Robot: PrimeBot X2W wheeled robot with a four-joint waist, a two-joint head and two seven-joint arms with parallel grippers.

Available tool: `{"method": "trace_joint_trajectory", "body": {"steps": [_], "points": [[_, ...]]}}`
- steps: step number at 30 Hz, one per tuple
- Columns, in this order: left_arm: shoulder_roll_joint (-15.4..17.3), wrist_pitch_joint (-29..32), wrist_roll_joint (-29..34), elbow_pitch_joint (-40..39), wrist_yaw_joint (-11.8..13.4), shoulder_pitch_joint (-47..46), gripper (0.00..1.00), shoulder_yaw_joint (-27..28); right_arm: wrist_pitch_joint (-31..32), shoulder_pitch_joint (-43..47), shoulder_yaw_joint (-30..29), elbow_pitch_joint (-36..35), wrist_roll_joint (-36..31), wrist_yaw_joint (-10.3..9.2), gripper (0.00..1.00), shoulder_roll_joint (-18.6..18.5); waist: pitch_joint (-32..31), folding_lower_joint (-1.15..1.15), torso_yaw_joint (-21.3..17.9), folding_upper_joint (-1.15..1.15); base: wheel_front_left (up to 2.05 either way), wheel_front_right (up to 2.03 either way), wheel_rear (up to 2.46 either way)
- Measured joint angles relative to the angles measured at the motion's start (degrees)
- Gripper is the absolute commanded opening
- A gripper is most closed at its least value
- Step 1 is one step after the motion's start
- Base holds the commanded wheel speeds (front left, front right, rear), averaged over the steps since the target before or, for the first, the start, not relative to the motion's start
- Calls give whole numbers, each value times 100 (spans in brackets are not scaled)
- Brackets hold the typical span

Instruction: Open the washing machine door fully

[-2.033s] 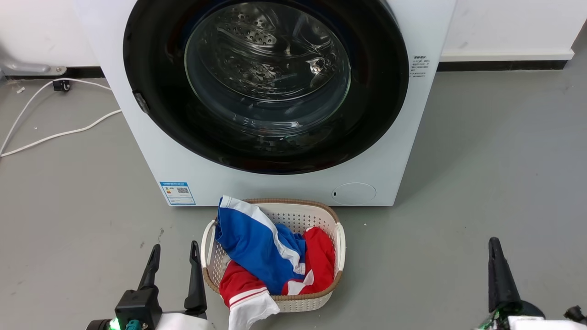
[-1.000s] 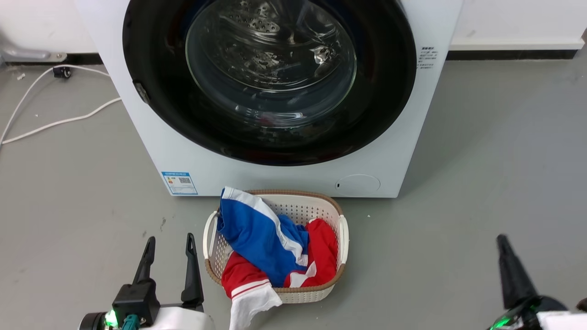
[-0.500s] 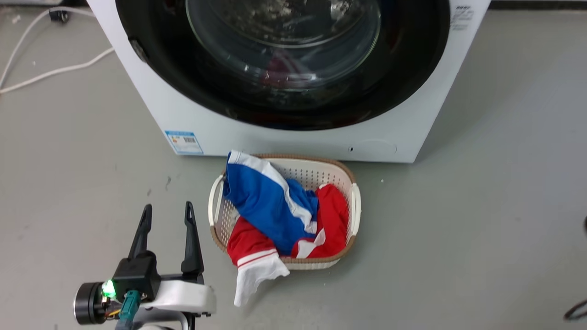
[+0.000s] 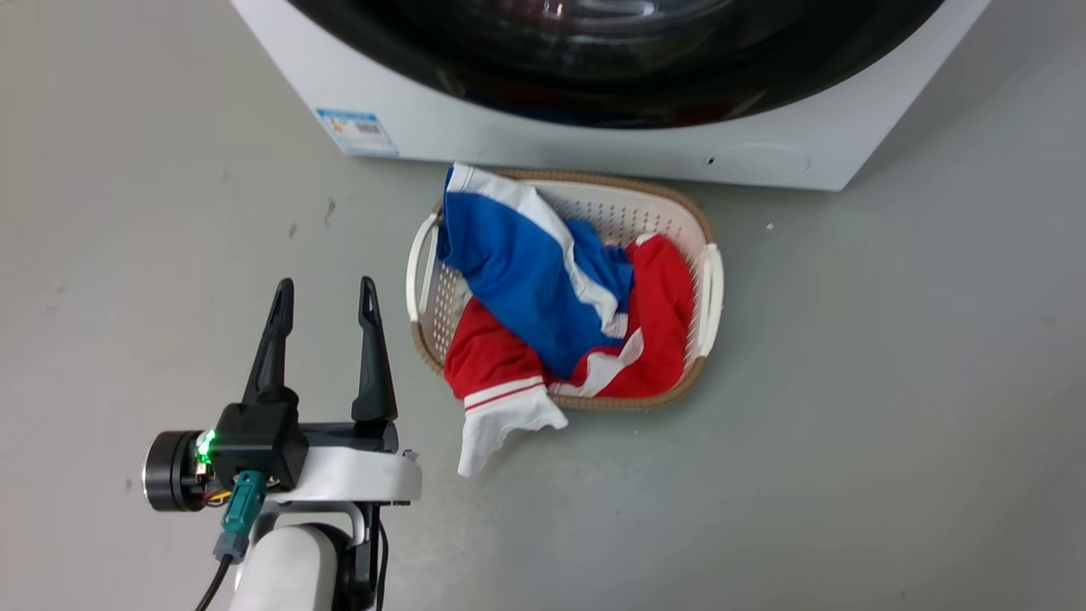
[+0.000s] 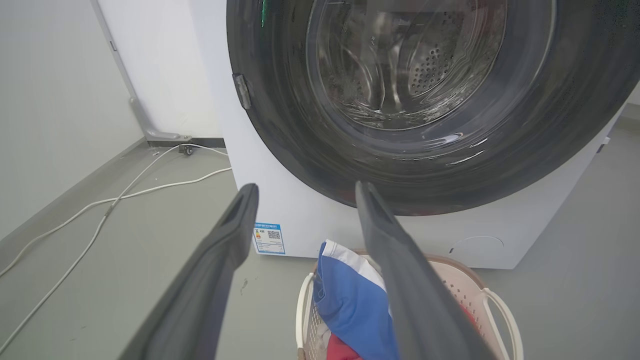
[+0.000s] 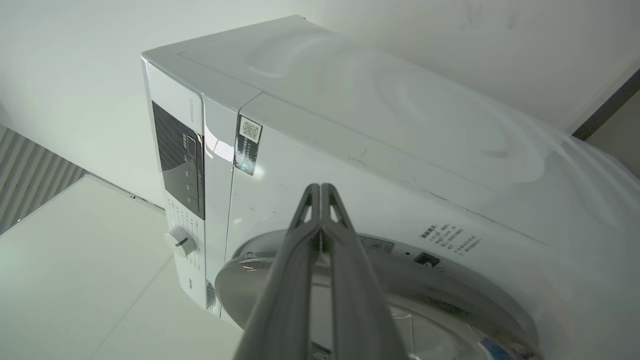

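Opening of the door: barely begun, by my judgement. The large round washing machine door is sitting slightly ajar at the front of the big white boxy washing machine, though I am seeing no gap at its rim in the left wrist view.
Work remaining: most of it. I am judging that the door's edge is yet to be reached and swung wide.
Left gripper: I am holding my left gripper spread and empty above the matte grey floor, near the basket and well short of the machine.
Right gripper: my right gripper is keeping its two long dark fingers pressed together on nothing, aiming at the machine's upper front and apart from it.
Door material: a wide glossy black rim is ringing a clear bulging glass bowl. Reflections are streaking both, so I am judging the surface hard and slick.
Door edge: a small grey tab is sitting at the rim's left side. I cannot tell whether it is a latch or a hinge.
Drum: a perforated steel drum is showing through the glass.
Machine body: smooth white panels are carrying a dark glossy control panel, a white round knob, a blue label sticker and a small round flap.
Obstruction: a white perforated plastic laundry basket with a brown rim is standing at the machine's foot below the door, holding soft, crumpled blue, red and white garments.
Floor clutter: thin white cables are trailing beside the machine.
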Motion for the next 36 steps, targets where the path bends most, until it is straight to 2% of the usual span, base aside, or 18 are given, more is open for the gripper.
{"method": "trace_joint_trajectory", "body": {"steps": [14, 21, 29, 36], "points": [[0, 0, -259, -88, 118, -327, 100, -248, 1282, -2005, 1266, 1266, -660, 0, 0, -525, 816, 0, 439, 0, 0, 0, 0], [0, 0, -356, -154, 174, -417, 100, -312, 1904, -2654, 1761, 1658, -1026, 0, 0, -566, 1071, 0, 600, 0, 0, 0, 0], [0, 0, -402, -140, 218, -485, 100, -319, 2256, -2766, 1962, 1733, -1282, -1, 0, -544, 1136, 0, 648, 0, 0, 0, 0], [1, 0, -344, -140, 207, -471, 100, -180, 2428, -2135, 2006, 1263, -1196, -9, 0, -482, 976, -1, 542, 0, 0, 0, 0]]}}
